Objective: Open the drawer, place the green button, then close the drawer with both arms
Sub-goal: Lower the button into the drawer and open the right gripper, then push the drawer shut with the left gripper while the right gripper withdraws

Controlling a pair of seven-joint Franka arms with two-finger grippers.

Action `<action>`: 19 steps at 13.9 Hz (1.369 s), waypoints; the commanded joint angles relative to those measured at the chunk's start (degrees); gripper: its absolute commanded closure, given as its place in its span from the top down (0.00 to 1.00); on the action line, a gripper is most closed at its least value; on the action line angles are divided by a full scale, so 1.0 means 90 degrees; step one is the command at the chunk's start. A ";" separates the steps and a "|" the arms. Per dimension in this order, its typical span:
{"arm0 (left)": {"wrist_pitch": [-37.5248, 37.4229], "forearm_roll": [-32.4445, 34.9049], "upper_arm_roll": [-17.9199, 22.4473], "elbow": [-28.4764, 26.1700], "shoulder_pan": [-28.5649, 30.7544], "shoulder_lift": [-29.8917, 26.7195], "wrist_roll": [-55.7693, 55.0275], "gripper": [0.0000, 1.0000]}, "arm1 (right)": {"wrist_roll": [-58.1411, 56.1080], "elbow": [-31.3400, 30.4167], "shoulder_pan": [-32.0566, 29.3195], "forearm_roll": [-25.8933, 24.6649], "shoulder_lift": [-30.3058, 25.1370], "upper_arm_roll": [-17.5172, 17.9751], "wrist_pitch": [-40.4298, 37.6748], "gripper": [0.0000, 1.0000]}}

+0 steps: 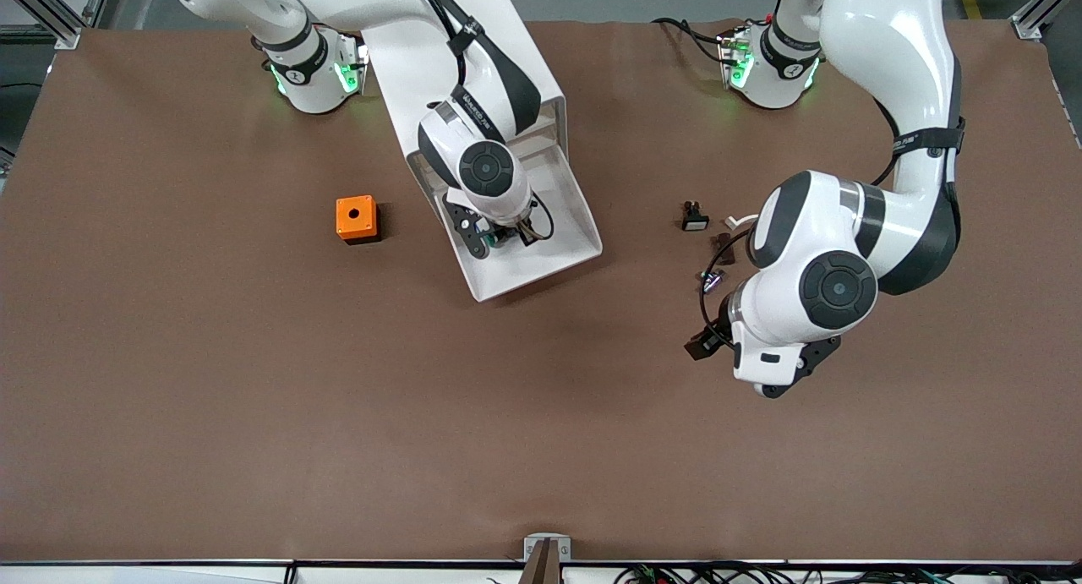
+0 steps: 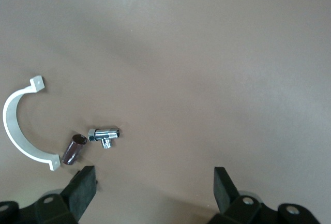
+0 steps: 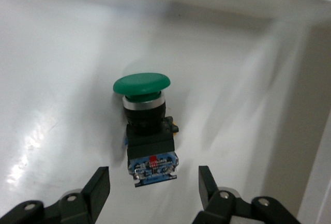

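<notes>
Button point(image 3: 147, 131): lying in drawer point(image 1: 565, 229), free | right gripper point(image 3: 153, 190): over drawer, fingers apart, empty | left gripper point(image 2: 154, 190): waits off drawer, wide, empty | handling: judged light, rigid; grip the squarish body, cap slippery.

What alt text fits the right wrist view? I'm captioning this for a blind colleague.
A green-capped push button lies on its side on the white floor of the open drawer. The right gripper hangs just above it with its two black fingers spread, one on each side of the button's body, neither touching it.
</notes>
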 commanded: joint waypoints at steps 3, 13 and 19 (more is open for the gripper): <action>0.0651 0.0114 -0.0313 -0.0182 -0.0047 -0.0001 0.0502 1.00 | -0.0024 0.1525 -0.0256 -0.0365 -0.0172 -0.0123 -0.2502 1.00; 0.2271 0.0114 -0.0802 -0.0435 -0.0905 0.0683 0.1030 1.00 | -0.5613 0.1510 -0.2617 -0.0680 -0.2007 -0.0123 -0.4129 1.00; 0.2751 0.0075 -0.0811 -0.0738 -0.1277 0.1152 0.0971 1.00 | -0.8753 0.0592 -0.4006 -0.0748 -0.2887 -0.0123 -0.4061 1.00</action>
